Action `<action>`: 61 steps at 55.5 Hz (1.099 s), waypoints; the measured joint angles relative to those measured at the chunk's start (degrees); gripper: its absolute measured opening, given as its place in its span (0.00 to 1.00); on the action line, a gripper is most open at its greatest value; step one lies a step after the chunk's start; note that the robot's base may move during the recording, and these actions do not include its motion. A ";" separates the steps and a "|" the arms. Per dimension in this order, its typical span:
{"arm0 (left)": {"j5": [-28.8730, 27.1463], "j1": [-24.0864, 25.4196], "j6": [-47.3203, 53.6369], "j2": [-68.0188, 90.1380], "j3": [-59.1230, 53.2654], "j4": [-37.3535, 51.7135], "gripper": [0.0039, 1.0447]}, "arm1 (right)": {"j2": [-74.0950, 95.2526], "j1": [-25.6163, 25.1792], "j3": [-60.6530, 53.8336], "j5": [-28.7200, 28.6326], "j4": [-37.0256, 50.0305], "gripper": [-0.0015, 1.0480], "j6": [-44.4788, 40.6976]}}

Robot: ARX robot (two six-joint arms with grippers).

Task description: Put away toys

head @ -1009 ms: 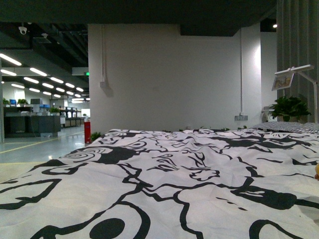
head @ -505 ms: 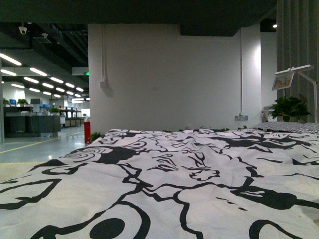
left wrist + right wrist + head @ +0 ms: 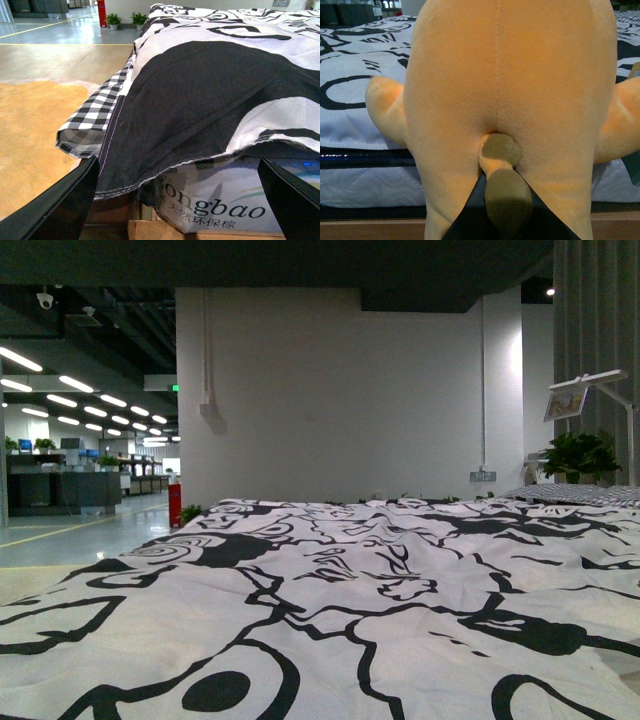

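The yellow-orange plush animal (image 3: 505, 75) fills the right wrist view, seen from behind, with its small tail (image 3: 500, 150) toward the camera and a limb sticking out on each side. My right gripper (image 3: 506, 212) is shut on its lower body, with the black jaws meeting at the tail. It holds the toy in front of the bed's edge. My left gripper (image 3: 175, 210) is open and empty, and its black fingers (image 3: 65, 200) stand wide apart, low beside the bed's corner. Neither gripper nor the toy shows in the front view.
A bed with a black-and-white patterned quilt (image 3: 330, 590) fills the front view. Its overhanging edge (image 3: 200, 100) has a checked underside (image 3: 95, 120). Under it sits the white lettered mattress. The bed's wooden base (image 3: 370, 227) shows below the mattress.
A small yellow speck at the front view's right edge one second ago is gone. The front view has shifted slightly.
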 joint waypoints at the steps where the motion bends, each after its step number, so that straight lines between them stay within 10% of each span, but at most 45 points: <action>1: 0.02 0.00 0.00 0.00 0.00 0.00 0.94 | 0.00 0.00 0.00 0.00 0.00 0.06 0.00; 61: -0.13 0.02 0.00 -0.02 0.00 0.00 0.94 | 0.00 0.09 -0.13 -0.09 -0.15 0.06 -0.02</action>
